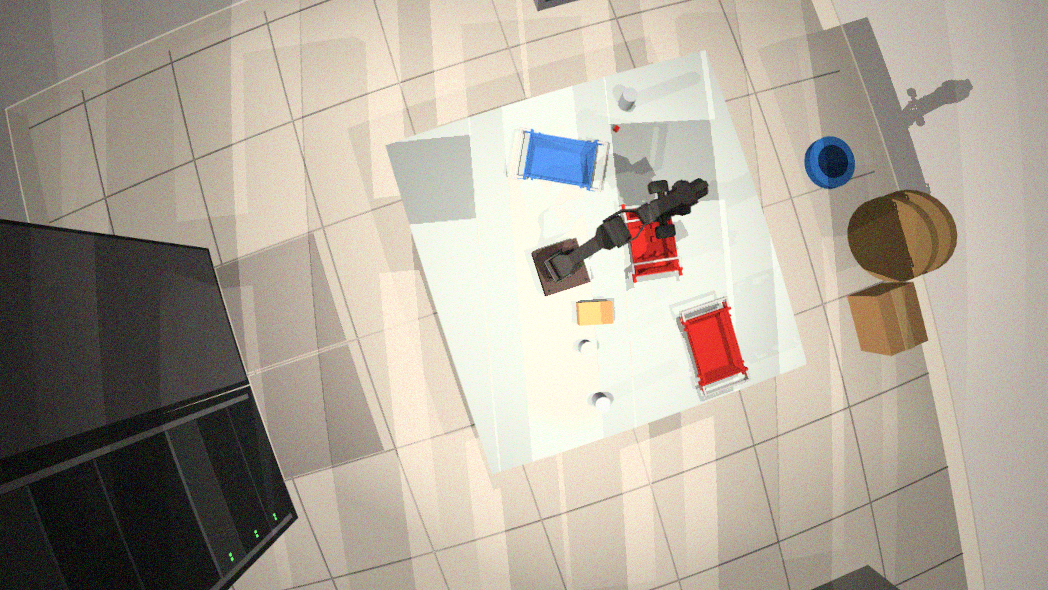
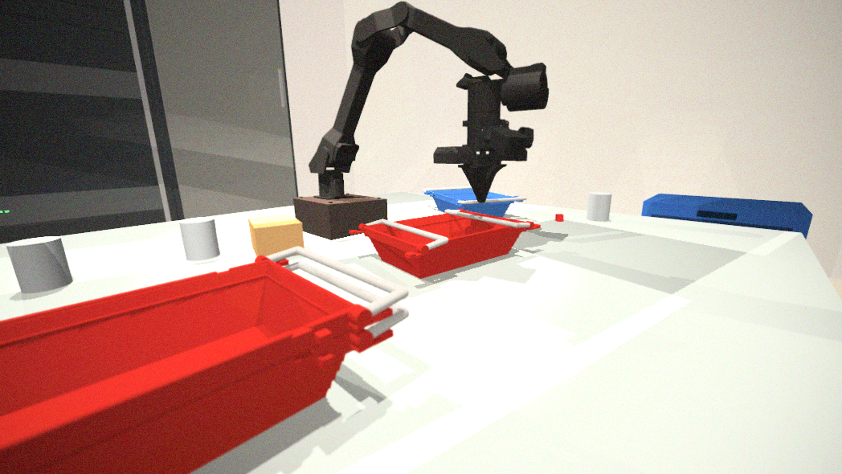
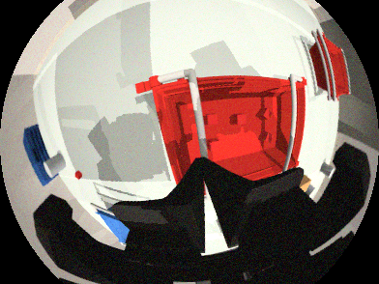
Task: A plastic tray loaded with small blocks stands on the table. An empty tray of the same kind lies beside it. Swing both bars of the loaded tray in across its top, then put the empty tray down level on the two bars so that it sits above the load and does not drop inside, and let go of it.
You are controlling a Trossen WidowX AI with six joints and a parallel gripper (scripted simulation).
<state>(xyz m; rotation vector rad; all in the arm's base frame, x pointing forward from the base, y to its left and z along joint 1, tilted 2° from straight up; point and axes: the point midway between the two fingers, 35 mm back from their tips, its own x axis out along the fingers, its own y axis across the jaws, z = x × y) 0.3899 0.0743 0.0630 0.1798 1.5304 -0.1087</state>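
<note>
The loaded red tray (image 1: pixel 657 276) (image 2: pixel 471 254) stands upright, with small red blocks (image 3: pixel 238 119) on its floor. One wire bar (image 2: pixel 488 218) (image 3: pixel 198 111) lies across its top near the gripper; the other bar (image 1: pixel 656 262) (image 2: pixel 412 231) (image 3: pixel 293 126) lies across near the opposite end. My gripper (image 2: pixel 481 201) (image 3: pixel 200 161) is shut and empty, pointing down just above the nearer bar; in the top view the arm hides its fingertips and part of the tray. The empty red tray (image 1: pixel 715 344) (image 2: pixel 206 406) (image 3: pixel 342 72) stands apart, bars out over its ends.
A blue tray (image 1: pixel 561 159) (image 2: pixel 446 205) (image 3: pixel 113 226) stands on the far side of the arm. A small red cube (image 1: pixel 616 128) (image 2: pixel 558 218) (image 3: pixel 78 175) lies near a grey cylinder (image 1: pixel 627 97) (image 2: pixel 598 206). An orange block (image 1: pixel 594 312) (image 2: pixel 275 236) and two more grey cylinders stand near the arm's base.
</note>
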